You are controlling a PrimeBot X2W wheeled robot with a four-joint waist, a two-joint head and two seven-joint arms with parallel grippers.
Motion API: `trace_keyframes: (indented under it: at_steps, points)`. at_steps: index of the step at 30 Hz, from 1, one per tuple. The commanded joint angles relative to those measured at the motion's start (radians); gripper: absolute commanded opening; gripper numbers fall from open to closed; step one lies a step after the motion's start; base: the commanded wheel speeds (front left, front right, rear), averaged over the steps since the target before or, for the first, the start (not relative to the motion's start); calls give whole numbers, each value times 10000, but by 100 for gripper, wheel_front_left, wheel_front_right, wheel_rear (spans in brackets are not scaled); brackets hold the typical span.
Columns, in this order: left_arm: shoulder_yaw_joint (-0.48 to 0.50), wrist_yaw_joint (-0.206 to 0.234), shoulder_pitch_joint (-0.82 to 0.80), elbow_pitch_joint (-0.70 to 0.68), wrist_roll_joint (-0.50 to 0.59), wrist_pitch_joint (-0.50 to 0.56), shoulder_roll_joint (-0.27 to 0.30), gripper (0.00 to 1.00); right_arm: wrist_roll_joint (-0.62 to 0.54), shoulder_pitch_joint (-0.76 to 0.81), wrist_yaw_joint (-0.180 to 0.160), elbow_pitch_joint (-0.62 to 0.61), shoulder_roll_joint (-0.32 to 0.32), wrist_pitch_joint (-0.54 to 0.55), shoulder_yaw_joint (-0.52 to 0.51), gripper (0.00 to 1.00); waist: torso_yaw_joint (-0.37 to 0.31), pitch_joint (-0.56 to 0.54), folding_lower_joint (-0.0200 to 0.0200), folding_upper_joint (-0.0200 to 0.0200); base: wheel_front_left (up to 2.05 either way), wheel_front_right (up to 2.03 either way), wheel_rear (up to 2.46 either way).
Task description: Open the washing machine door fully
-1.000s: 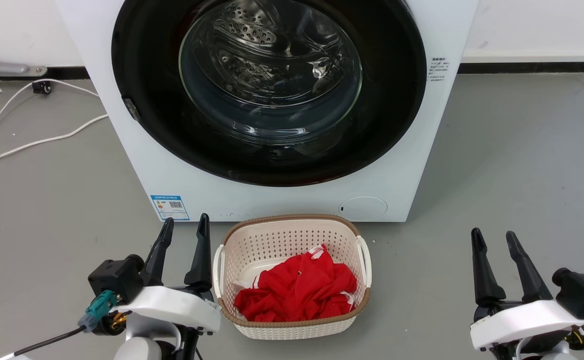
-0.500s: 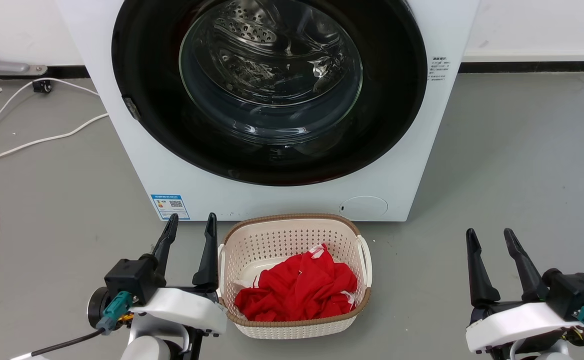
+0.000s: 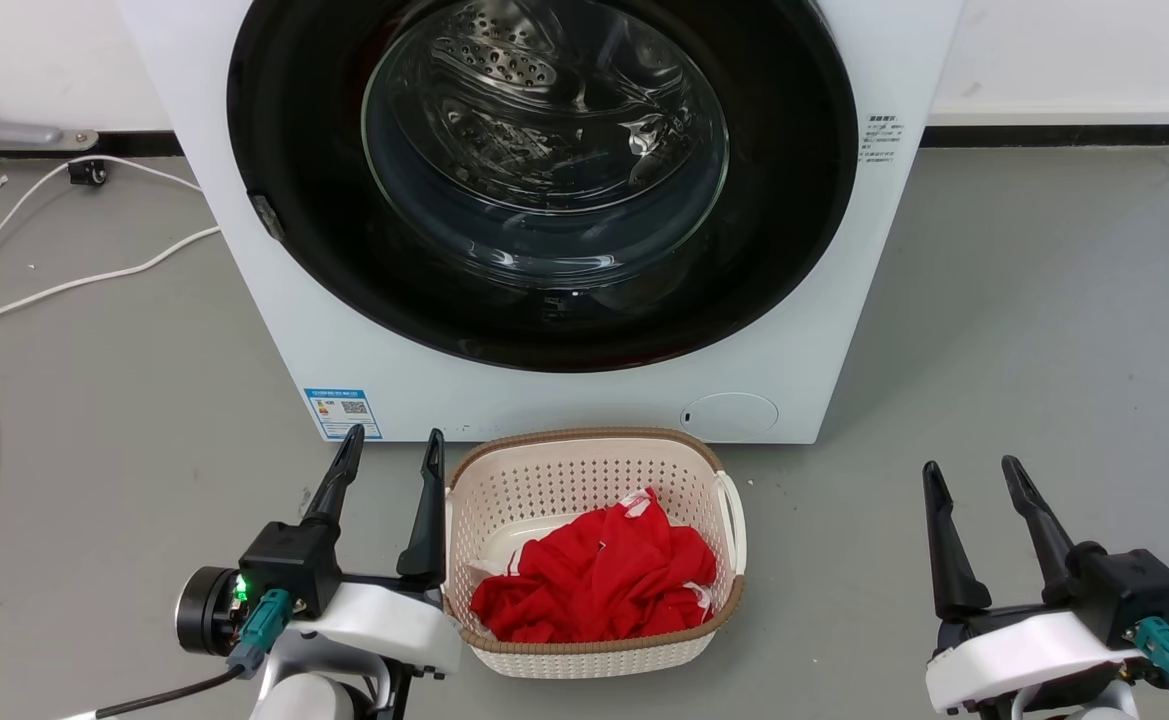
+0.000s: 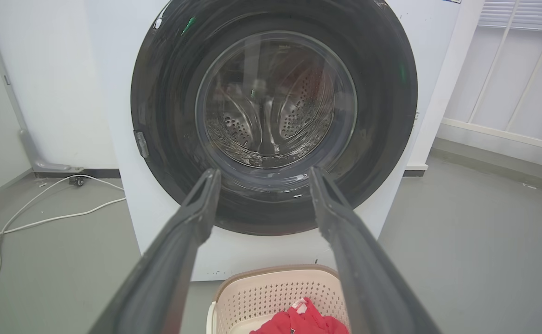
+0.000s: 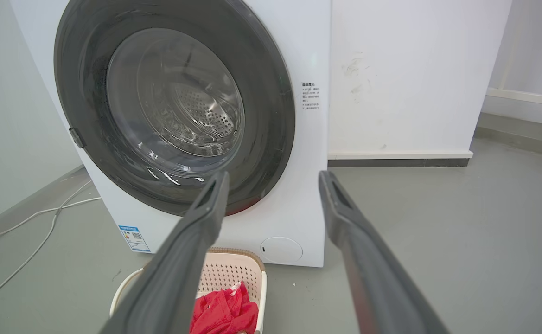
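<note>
Washing machine door (image 3: 544, 185) closed; grey floor (image 3: 1029, 330).

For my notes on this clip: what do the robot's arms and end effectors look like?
Both match: the left end effector and right end effector each have two long, tapering black fingers on a black block, mounted on a glossy white wrist shell. A teal connector plugs into each; the left one carries a black cable, beside a small green light.
</note>
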Motion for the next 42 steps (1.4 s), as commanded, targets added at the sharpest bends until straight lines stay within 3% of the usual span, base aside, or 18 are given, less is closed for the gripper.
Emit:
trace_keyframes:
  at_steps: [1, 13, 29, 30, 31, 38, 42]
  points:
    - [3, 51, -143, 1, 253, -99, -1, 100, -263, 99, -3, -53, 38, -97, 4, 100, 5, 0, 0, 0, 0, 0, 0]
    - [-17, 138, -121, -9, 972, -293, -5, 100, -988, 153, -5, -74, 46, -246, 13, 100, -5, 4, 0, 0, 0, 0, 0]
    - [37, 99, -67, 13, 955, -280, -6, 100, -719, 102, -5, -1, 45, -279, 19, 100, -29, 35, 0, 0, 0, 0, 0]
    - [38, 96, -69, 10, 956, -280, -6, 100, -679, 100, -5, 11, 45, -281, 20, 35, -28, 39, 0, 0, 0, 0, 0]
    - [41, 93, -69, 6, 954, -280, -6, 100, -646, 96, -5, 22, 45, -282, 32, 3, -30, 34, 0, 0, 0, 0, 0]
    - [18, 96, -70, 3, 918, -280, -6, 100, 113, 47, -5, 128, 44, -306, 116, 0, -42, 50, 0, 0, 0, 0, 0]
    - [22, 118, -110, -12, 907, -280, -6, 100, 1392, -113, -3, 140, 44, -323, 212, 0, -54, 76, 0, 0, 0, 0, 0]
